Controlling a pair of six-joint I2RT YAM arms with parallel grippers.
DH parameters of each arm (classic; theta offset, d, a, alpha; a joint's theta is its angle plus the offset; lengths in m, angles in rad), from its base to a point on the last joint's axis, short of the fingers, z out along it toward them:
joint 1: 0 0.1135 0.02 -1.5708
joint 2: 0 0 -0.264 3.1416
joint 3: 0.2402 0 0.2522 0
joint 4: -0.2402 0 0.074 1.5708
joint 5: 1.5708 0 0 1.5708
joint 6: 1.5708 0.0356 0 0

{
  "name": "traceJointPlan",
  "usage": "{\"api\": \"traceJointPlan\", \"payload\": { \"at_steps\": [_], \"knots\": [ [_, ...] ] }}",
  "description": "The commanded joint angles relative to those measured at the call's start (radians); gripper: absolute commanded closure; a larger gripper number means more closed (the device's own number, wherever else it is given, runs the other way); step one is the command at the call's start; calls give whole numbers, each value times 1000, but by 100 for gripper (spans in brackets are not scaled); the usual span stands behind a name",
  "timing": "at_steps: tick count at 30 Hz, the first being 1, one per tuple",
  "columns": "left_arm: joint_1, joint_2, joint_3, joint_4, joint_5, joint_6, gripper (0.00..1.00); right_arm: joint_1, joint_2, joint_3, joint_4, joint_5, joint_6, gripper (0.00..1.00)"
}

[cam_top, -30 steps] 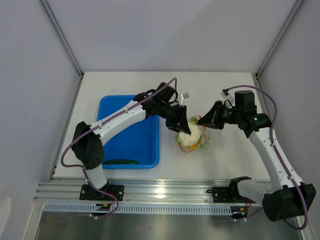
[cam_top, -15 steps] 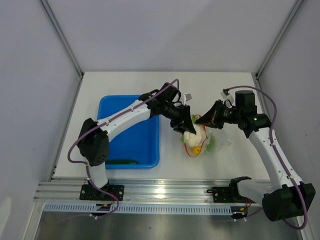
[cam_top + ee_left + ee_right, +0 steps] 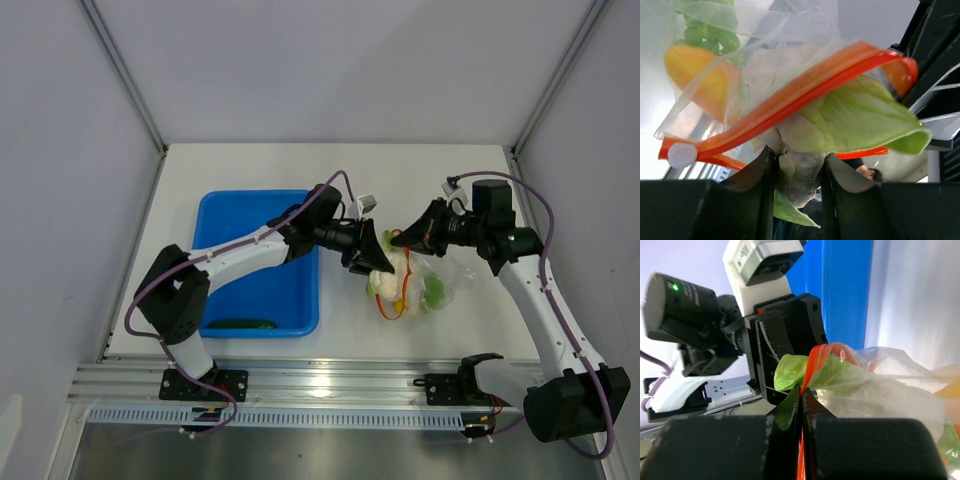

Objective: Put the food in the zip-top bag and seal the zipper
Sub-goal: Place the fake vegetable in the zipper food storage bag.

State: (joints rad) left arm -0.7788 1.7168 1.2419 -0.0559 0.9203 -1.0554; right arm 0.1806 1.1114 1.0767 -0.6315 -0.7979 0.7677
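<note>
My left gripper (image 3: 799, 160) is shut on the stem end of the white-and-pale-green cauliflower head (image 3: 850, 117), whose white part sits in the mouth of the zip-top bag (image 3: 432, 285). The orange-red zipper (image 3: 790, 97) runs across the cauliflower, with a white slider (image 3: 682, 154) at one end. My right gripper (image 3: 802, 392) is shut on the zipper (image 3: 816, 362) at the bag's upper edge and holds the mouth up. An orange-yellow fruit (image 3: 695, 75) and a green grape bunch (image 3: 710, 35) lie inside the bag. The dark green cucumber (image 3: 240, 324) lies in the blue tray.
The blue tray (image 3: 235, 215) stands left of the bag, under the left arm. A metal rail (image 3: 330, 385) runs along the near table edge. Grey walls close in the back and both sides.
My left gripper has carried the cauliflower to the right, deeper into the bag's mouth. The bag has shifted right with it. The right gripper has kept its pinch on the zipper.
</note>
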Motion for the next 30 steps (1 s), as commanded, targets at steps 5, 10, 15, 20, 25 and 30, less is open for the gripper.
{"api": "traceJointPlan", "payload": {
  "at_steps": [5,10,15,20,25,30],
  "knots": [
    [10,-150,-99,197,-112,-224,99,-4,-4,11,36,5,21,100],
    [10,-210,-139,232,-213,-288,99,-6,-4,-1,27,29,22,100],
    [4,-211,-116,254,-285,-282,99,-6,-8,-37,84,11,93,100],
    [-11,-169,-93,234,-321,-244,99,-3,-4,-57,138,-4,160,100],
    [-16,-100,-4,43,-356,-166,99,-1,4,-67,159,-4,188,100],
    [-28,-23,95,-129,-347,-108,99,0,13,-63,170,0,200,100]
  ]
}}
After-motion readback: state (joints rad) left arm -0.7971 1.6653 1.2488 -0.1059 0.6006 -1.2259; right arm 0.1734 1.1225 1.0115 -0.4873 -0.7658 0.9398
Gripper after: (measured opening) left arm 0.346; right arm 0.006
